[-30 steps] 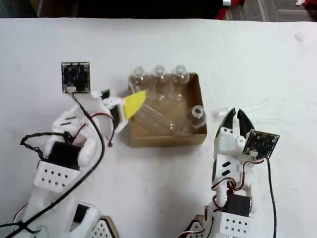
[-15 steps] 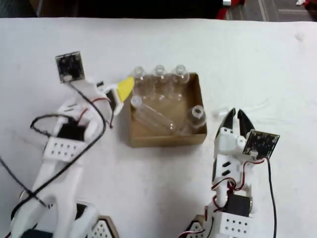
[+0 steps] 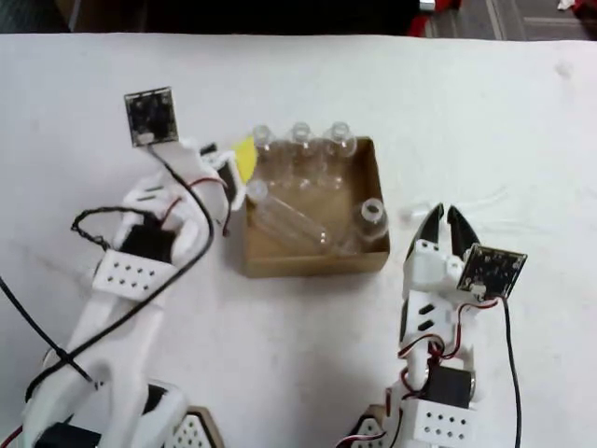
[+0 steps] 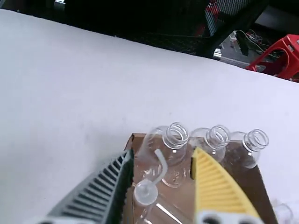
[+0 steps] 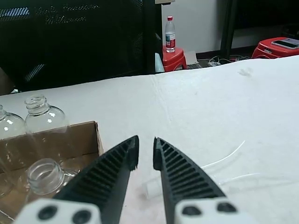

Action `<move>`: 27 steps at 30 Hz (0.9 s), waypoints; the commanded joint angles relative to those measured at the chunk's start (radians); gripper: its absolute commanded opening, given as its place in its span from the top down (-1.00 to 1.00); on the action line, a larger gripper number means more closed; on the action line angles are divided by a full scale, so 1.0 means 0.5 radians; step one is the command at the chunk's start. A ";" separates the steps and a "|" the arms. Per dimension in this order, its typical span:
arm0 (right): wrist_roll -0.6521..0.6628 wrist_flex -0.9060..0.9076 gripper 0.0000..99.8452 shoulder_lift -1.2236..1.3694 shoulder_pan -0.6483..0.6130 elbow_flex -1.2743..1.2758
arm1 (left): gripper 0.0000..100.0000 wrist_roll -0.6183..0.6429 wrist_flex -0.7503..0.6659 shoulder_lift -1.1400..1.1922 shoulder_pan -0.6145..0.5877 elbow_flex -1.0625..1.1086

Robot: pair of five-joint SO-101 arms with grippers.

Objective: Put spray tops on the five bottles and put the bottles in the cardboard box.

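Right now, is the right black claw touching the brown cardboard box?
Apart. The high view shows bare white table between the right gripper and the brown cardboard box.

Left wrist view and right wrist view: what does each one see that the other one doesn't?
Left wrist view's extras: its open grey-and-yellow left gripper above a lying bottle, plus the whole row of three upright bottles. Right wrist view's extras: its open black right gripper and thin clear tubes lying on the table. Shared: the cardboard box, part of that bottle row with no spray tops, and the white table.
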 commanded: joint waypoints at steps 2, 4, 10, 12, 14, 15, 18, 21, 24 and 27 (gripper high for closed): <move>0.021 -0.023 0.92 -0.008 -0.020 0.018 | 0.59 0.028 -0.147 0.005 0.035 -0.101; 0.021 -0.023 0.92 -0.008 -0.020 0.018 | 0.59 0.028 -0.147 0.005 0.035 -0.101; 0.021 -0.023 0.92 -0.008 -0.020 0.018 | 0.59 0.034 -0.227 0.183 0.017 -0.120; 0.021 -0.023 0.92 -0.008 -0.020 0.018 | 0.59 0.037 -0.212 0.287 0.011 -0.163; 0.021 -0.023 0.92 -0.008 -0.020 0.018 | 0.59 0.037 -0.209 0.333 0.005 -0.181; 0.021 -0.023 0.92 -0.008 -0.020 0.018 | 0.60 0.037 -0.196 0.333 0.005 -0.190; 0.021 -0.023 0.92 -0.008 -0.020 0.018 | 0.74 0.025 -0.199 0.281 0.011 -0.178; 0.021 -0.023 0.92 -0.008 -0.020 0.018 | 0.97 0.018 -0.203 0.262 0.014 -0.178; 0.021 -0.023 0.92 -0.008 -0.020 0.018 | 0.91 0.021 -0.206 0.262 0.017 -0.175; 0.021 -0.023 0.92 -0.008 -0.020 0.018 | 0.95 0.021 -0.206 0.259 0.017 -0.184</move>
